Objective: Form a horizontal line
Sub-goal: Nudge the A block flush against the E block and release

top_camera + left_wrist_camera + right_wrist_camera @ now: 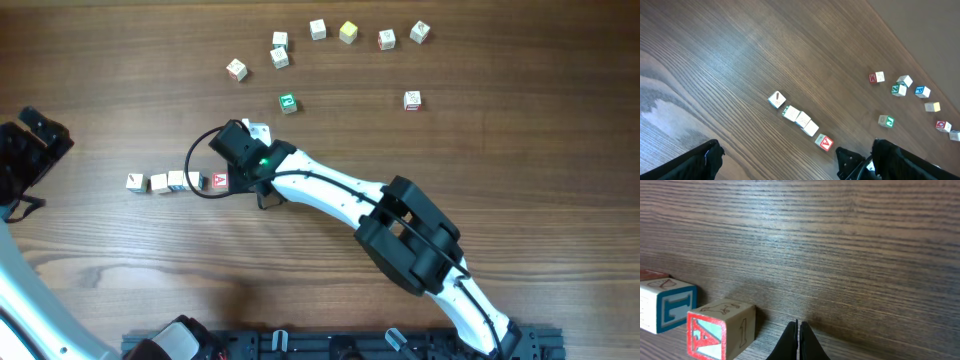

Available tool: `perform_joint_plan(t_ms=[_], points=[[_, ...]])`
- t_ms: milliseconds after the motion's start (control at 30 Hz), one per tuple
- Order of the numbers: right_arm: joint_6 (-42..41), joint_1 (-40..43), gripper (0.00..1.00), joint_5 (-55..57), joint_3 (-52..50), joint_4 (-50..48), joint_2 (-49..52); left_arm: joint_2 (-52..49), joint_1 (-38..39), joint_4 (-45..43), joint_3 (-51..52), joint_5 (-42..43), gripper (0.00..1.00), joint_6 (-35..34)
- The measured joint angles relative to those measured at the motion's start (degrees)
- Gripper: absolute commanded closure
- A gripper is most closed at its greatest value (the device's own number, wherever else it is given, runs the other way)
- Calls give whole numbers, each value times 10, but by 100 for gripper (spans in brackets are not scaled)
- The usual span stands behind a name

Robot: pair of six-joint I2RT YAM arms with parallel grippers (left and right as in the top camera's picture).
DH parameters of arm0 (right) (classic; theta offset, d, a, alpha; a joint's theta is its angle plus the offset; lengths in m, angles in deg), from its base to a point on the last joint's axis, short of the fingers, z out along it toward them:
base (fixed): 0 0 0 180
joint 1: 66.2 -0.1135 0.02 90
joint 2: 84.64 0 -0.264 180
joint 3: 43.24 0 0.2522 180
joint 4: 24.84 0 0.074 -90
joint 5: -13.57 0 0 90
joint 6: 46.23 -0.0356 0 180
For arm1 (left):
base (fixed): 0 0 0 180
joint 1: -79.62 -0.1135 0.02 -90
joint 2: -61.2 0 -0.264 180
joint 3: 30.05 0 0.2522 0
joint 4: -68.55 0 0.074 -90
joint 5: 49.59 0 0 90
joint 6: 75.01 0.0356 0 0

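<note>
- Left gripper (47,147): fingers spread wide and empty, well apart from the cubes.
- The horizontal line (177,181): whitish cubes in a row, its red "A" cube (720,330) just left of the right fingertips.
- Right gripper (798,339): fingers pressed together, gripping nothing.

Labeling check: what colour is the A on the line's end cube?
Red; end cube clearest in right wrist view.

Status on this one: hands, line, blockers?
Right hand shut, empty, beside red A cube. Left hand open, away. Line: five cubes, ends gapped. Cable loop overhangs line.
</note>
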Motion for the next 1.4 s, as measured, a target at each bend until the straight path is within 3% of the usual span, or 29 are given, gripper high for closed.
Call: perform_joint_plan(t_ms=[467,1400], points=[[-10,-1,95,-88,-1,-31,14,0,0,0,0,0,0,0],[-10,-2,96,-115,-5,-82,17,0,0,0,0,0,0,0]])
